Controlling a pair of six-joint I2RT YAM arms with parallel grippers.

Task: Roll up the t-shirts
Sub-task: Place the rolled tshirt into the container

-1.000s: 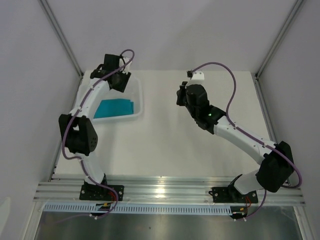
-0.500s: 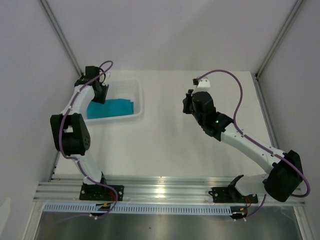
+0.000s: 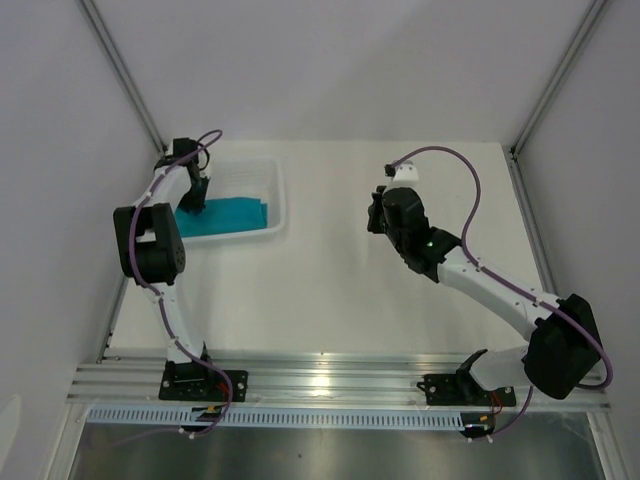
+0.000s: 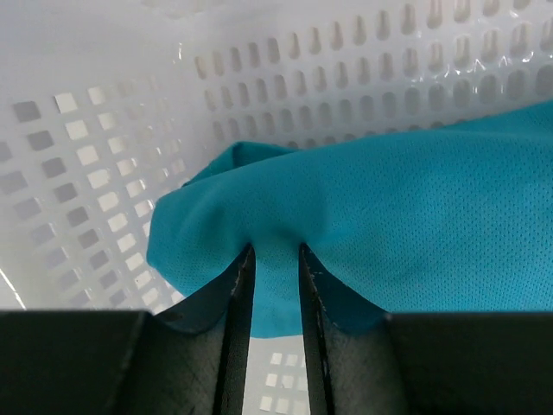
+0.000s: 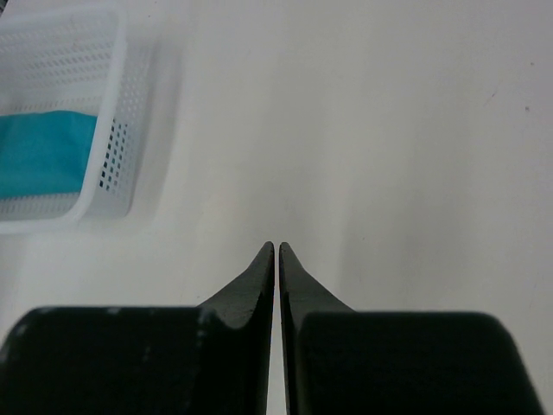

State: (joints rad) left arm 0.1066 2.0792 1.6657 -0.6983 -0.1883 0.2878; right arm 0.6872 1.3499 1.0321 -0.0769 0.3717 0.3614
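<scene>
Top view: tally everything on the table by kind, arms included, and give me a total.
Teal t-shirt: 1
White tray: 1
Robot arms: 2
Total: 4

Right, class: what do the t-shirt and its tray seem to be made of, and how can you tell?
T-shirt: soft teal knit cloth, matt; fine pinholes and folds. Tray: probably white plastic, slightly glossy; stiff walls with regular moulded slots.
</scene>
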